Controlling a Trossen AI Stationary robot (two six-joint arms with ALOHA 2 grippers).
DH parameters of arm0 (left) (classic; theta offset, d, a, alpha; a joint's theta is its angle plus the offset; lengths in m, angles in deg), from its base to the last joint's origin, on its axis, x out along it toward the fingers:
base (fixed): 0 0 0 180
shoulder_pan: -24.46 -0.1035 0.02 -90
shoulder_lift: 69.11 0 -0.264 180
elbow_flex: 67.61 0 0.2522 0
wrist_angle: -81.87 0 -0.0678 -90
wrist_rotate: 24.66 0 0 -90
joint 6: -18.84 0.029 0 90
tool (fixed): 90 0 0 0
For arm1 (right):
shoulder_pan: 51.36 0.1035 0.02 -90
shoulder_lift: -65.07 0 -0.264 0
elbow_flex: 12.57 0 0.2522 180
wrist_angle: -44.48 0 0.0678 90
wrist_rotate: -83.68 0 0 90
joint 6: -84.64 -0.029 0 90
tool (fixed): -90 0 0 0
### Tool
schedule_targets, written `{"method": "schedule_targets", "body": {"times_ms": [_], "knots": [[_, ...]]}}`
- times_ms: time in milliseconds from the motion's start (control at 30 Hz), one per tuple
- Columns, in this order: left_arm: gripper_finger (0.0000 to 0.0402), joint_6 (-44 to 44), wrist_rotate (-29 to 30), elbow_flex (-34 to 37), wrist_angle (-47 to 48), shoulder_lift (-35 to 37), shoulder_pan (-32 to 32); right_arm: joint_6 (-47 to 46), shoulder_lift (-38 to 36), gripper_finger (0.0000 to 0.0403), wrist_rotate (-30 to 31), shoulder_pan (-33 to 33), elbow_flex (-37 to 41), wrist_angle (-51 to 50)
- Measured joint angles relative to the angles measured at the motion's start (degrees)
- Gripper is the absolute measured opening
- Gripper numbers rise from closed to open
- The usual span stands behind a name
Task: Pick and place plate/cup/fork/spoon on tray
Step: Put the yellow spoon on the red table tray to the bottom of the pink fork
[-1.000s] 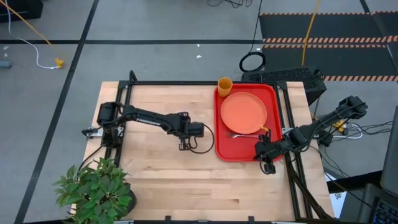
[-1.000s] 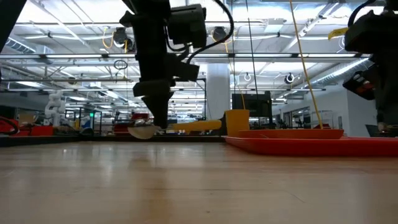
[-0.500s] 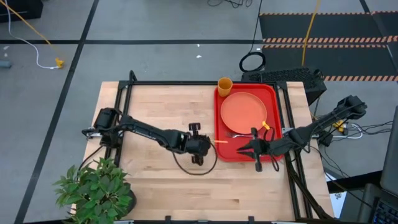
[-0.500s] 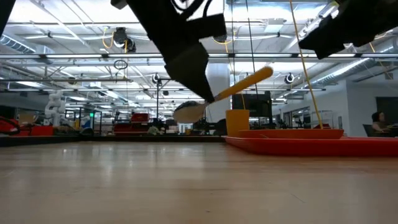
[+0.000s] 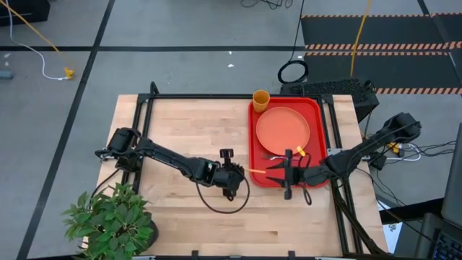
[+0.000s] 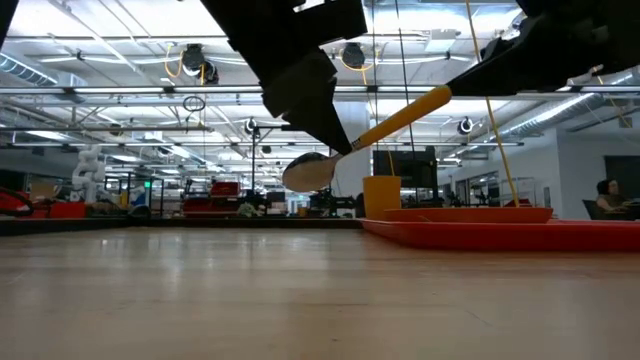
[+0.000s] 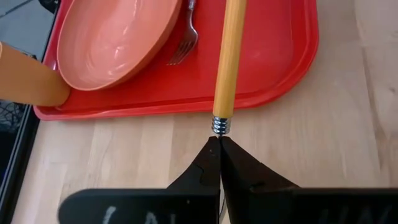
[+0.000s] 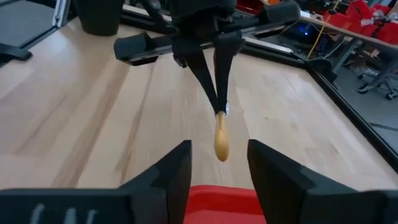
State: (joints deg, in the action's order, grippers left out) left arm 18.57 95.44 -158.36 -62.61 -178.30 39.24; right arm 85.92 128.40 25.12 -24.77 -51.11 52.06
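Note:
My left gripper (image 5: 232, 173) is shut on the orange-handled spoon (image 6: 372, 138), just left of the red tray (image 5: 317, 115). The spoon hangs above the wood, and its handle (image 5: 254, 170) points at the tray. My right gripper (image 5: 287, 173) stands open over the tray's near part and faces the handle's free end (image 8: 221, 142) without touching it. On the tray, the salmon plate (image 5: 283, 130) lies flat. The orange cup (image 5: 260, 99) stands at the far left corner. The fork (image 5: 273, 155) lies by the plate's near rim. My left gripper pinches the spoon's metal neck (image 7: 221, 126), where the handle begins, between its two fingertips. The fingers (image 6: 325, 105) slant down from above. The spoon is clear of the table and tilted, with its bowl (image 6: 308, 172) low and its handle end raised toward the tray.
A potted plant (image 5: 112, 217) stands at the table's near left corner. Black frame rails (image 5: 202, 96) run along the table's edges. Bare wood (image 5: 180, 130) lies between the left arm's base and the tray.
My left gripper has carried the spoon from table level toward the tray and the near edge. The spoon is now lifted clear and tipped handle-end up. My right gripper has moved from the tray's near right corner toward the table's left, and it has opened.

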Motion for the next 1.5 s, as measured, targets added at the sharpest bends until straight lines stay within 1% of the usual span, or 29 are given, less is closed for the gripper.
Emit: {"method": "schedule_targets", "body": {"times_ms": [100,267,433,667,767,1000,1100,1200,1333,1500], "knots": [[0.0000,-0.04,0.00,0.00,-0.13,0.00,-0.04,1.39,0.93,0.0132,0.01,0.00,0.00,0.75],[0.0000,0.34,-0.02,0.00,-1.17,0.00,-0.06,1.53,2.54,0.0093,0.07,-0.44,0.00,1.26],[0.0000,0.56,-0.13,0.00,-1.09,0.00,-0.12,2.58,3.65,0.0057,0.09,-0.44,0.00,4.13],[0.0000,0.50,-0.28,0.00,-1.01,0.00,-0.17,2.91,3.67,0.0023,0.16,-0.42,0.00,4.42],[0.0000,0.28,-0.26,0.00,-1.01,0.00,-0.17,3.42,3.67,0.0027,0.20,-0.43,0.00,4.54],[0.0000,0.17,-0.22,-0.02,-1.14,0.00,-0.19,3.08,3.67,0.0085,1.59,-0.44,0.00,4.64],[0.0000,0.17,-0.22,-0.02,-1.14,0.00,-0.19,2.70,3.67,0.0096,1.62,-0.65,0.00,4.64],[0.0000,0.17,-0.24,-0.02,-1.28,0.00,-0.19,2.44,3.67,0.0091,1.61,-0.76,0.00,4.64],[0.0000,0.31,-0.24,-0.02,-2.08,0.00,-0.19,2.43,3.67,0.0075,1.60,-0.76,0.00,4.88],[0.0000,0.44,-0.50,-0.02,-2.23,0.00,-0.19,2.43,3.67,0.0040,1.58,-0.76,0.00,5.03]]}}
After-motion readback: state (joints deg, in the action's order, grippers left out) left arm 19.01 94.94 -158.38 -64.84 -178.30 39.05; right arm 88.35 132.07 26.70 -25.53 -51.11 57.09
